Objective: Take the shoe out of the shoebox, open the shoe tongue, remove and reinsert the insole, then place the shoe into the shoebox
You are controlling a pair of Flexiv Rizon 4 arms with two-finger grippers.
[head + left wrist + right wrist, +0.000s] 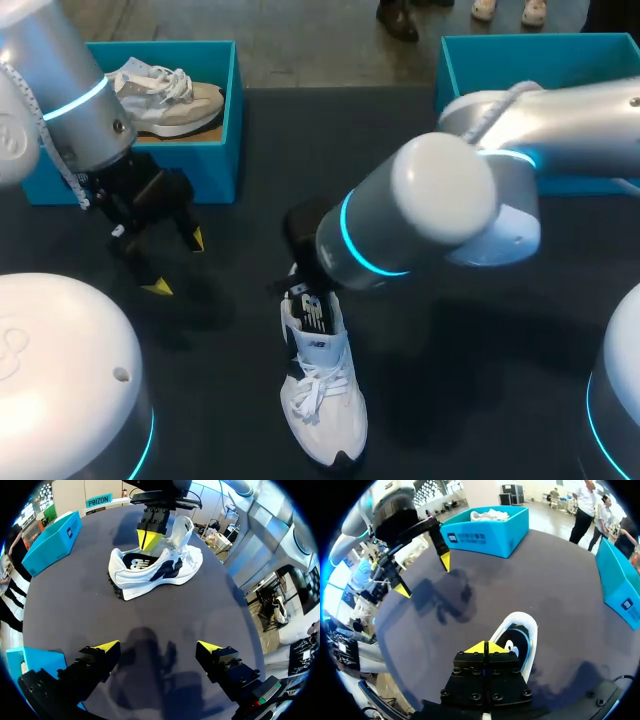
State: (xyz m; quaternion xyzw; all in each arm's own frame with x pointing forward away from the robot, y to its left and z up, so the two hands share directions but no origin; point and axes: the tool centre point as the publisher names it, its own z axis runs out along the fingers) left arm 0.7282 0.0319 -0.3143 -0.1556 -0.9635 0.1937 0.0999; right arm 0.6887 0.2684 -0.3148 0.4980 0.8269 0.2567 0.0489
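Note:
A white shoe with dark side panels point(322, 400) stands upright on the dark table near the front middle, toe toward the front edge. My right arm comes across from the right. Its gripper point(484, 647) is shut, yellow tips pressed together right at the shoe's heel opening point(520, 632), and I see nothing between them. From the left wrist view that gripper point(149, 539) points down into the shoe point(155, 570). My left gripper point(177, 262) hangs open over bare table left of the shoe, well apart from it. Its own tips point(159, 647) hold nothing.
A blue shoebox point(190, 165) at the back left holds another pale shoe point(165, 95). The same box point(485, 537) lies beyond my left gripper point(423, 575) in the right wrist view. A second blue box point(470, 60) stands at the back right.

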